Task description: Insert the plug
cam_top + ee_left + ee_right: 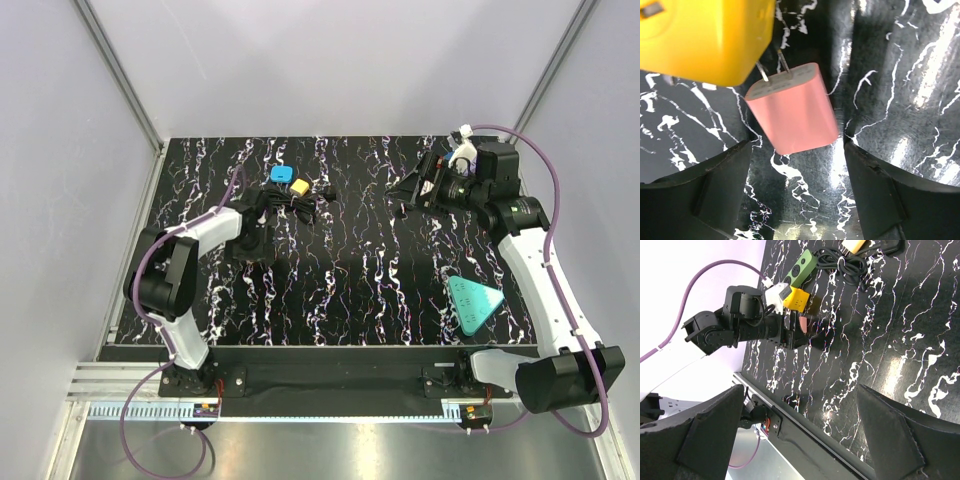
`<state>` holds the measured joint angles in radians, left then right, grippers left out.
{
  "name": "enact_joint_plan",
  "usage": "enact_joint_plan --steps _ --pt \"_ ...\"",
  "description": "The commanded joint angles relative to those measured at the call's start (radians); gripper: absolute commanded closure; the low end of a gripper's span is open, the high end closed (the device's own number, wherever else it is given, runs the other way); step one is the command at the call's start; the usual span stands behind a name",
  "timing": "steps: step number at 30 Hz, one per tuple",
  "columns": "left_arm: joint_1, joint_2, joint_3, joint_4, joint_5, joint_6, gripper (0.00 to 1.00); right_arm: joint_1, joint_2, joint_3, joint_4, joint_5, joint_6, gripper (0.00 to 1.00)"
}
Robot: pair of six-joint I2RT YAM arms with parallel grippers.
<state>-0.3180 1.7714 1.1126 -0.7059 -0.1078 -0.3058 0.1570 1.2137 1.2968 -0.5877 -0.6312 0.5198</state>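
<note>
My left jaws stand wide. The pink plug (792,107) lies untouched between them, prongs at the yellow socket (705,37).

Bench (350,280) was black, veined white like marble. Plug (792,107) was pink, with silvery prongs. Socket block (705,35) was yellow. Small block (281,173) behind it was blue. Triangular piece (472,300) was teal. Arm cable (725,261) was purple.

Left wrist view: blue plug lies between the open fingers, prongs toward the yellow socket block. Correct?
No, the plug is pink, not blue; the left wrist view shows it. The rest holds: it lies between the open fingers of the left gripper, prongs toward the yellow socket block.
</note>
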Motion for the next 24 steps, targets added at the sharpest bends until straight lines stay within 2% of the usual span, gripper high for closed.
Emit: enact_joint_plan --steps 1,4,24 --pt "0.005 0.023 0.056 -0.006 -0.041 -0.039 0.22 0.003 0.004 0.004 0.031 -0.010 0.003 0.00" --pt "0.005 0.040 0.078 -0.007 -0.036 -0.052 0.25 0.001 0.007 0.002 0.028 -0.010 0.003 0.00" --pt "0.054 0.095 0.144 -0.018 -0.027 -0.085 0.27 0.015 0.026 -0.017 0.025 0.011 -0.003 0.00"
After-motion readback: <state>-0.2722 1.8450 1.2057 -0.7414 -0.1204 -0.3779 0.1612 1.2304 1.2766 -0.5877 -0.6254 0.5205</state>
